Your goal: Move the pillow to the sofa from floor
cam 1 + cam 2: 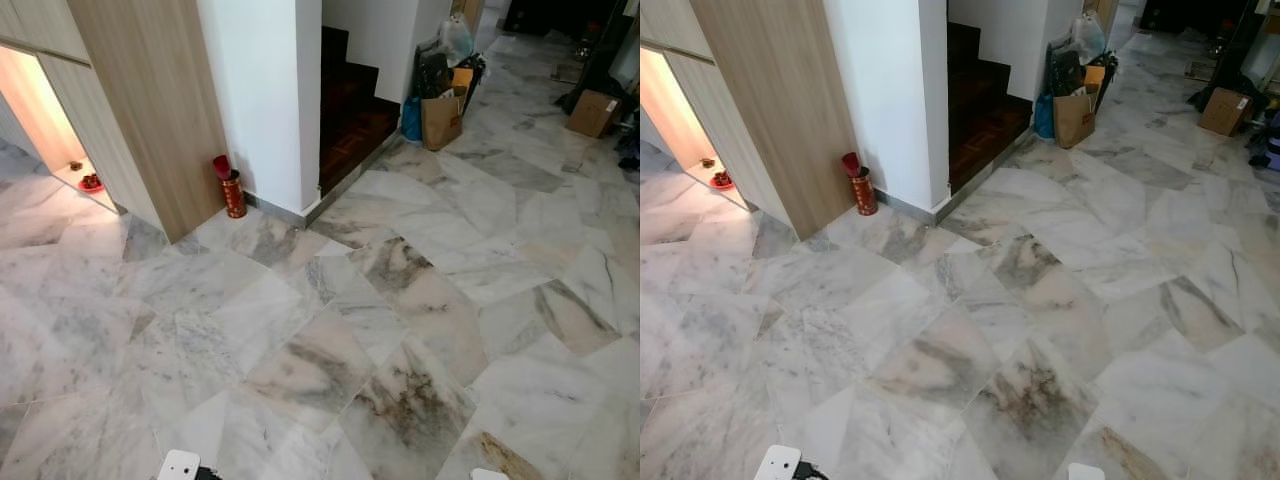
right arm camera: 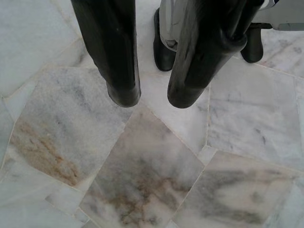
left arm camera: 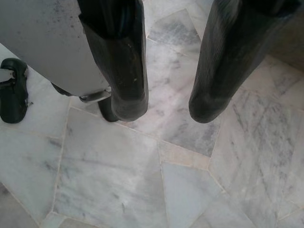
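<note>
Marble floor (image 1: pixel 330 330) stretches ahead of me, pale slabs veined grey and brown, with no pillow or sofa anywhere on it that I can make out. I judge this to be the searching step: I have to find the pillow before I can lift anything.

My left hand (image 3: pixel 164 107) hangs over the floor with its two black fingers parted and nothing between them. My right hand (image 2: pixel 147 97) hangs the same way, fingers apart and empty, above a brown-streaked slab (my own dark feet show just behind both).

Ahead on my left stands a wood-panelled wall (image 1: pixel 150 110), then a white pillar (image 1: pixel 265 90) with a small red canister (image 1: pixel 233 192) at its foot. Beside the pillar dark stairs (image 1: pixel 350 110) climb away, and a brown paper bag (image 1: pixel 441 120) sits with other bags near their base. A cardboard box (image 1: pixel 592 112) lies farther off to my right.

Next, I think, I should turn or walk on until the pillow comes into sight, then bend to it with both hands open.
</note>
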Robot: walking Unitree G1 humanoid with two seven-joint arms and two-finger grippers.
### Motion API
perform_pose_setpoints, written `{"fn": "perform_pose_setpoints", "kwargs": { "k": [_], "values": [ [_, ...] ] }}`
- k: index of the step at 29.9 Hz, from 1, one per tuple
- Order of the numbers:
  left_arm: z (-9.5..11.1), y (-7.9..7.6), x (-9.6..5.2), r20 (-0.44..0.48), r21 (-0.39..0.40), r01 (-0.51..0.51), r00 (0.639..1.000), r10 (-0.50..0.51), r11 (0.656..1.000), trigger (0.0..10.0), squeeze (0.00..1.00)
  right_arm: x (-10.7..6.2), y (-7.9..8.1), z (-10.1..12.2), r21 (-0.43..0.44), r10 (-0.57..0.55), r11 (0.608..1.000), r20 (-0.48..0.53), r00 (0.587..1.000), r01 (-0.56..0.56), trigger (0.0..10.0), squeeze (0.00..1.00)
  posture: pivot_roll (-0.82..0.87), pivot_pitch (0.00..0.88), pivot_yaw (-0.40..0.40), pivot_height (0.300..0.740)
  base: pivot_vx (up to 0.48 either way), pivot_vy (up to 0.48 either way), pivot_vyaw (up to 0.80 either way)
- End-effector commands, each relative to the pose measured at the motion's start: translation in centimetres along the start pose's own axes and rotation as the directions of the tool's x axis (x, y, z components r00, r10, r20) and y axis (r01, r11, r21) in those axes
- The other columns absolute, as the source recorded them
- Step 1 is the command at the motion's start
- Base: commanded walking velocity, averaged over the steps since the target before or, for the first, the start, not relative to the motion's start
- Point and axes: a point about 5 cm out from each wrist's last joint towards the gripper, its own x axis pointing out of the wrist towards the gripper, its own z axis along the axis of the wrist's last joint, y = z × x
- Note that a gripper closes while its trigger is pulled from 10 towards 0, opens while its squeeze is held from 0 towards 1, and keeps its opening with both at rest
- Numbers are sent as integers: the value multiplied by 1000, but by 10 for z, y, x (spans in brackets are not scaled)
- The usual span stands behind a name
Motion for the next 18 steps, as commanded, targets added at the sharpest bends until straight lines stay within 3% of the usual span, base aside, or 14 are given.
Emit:
{"fn": "perform_pose_setpoints", "kwargs": {
  "k": [1,2,3,5,12,15,16,18],
  "values": [
    [-46,27,-15,-110,-228,-65,993,41,972,10000,0,3,-12,5,97,70,993,-93,993,-61,10000,0,20,30,22,740,0,0,0],
    [-48,28,-15,-116,-227,-72,992,47,971,10000,0,3,-14,5,87,59,995,-96,994,-51,10000,0,20,30,22,740,0,0,0],
    [-40,30,-13,-111,-172,-51,993,33,984,10000,0,3,-14,7,125,55,991,-97,994,-42,10000,0,26,82,28,740,0,0,0],
    [-28,33,-9,-102,-80,-28,995,20,996,10000,0,5,-12,10,190,54,981,-97,994,-35,10000,0,32,89,26,740,0,0,0],
    [-28,39,-10,-94,-64,-70,993,64,995,10000,0,6,-11,14,182,52,983,-89,995,-35,10000,0,33,94,25,740,0,0,0],
    [-26,44,-10,-81,-115,-87,994,78,990,10000,0,6,-11,16,181,57,983,-80,995,-42,10000,0,33,95,21,740,0,0,0],
    [-25,44,-10,-70,-217,-81,995,68,973,10000,0,7,-8,18,141,69,988,-76,995,-58,10000,0,30,97,19,740,0,0,0],
    [-24,44,-10,-59,-281,-72,997,58,957,10000,0,7,-6,19,101,79,992,-73,994,-71,10000,0,27,95,14,740,0,0,0]
  ]
}}
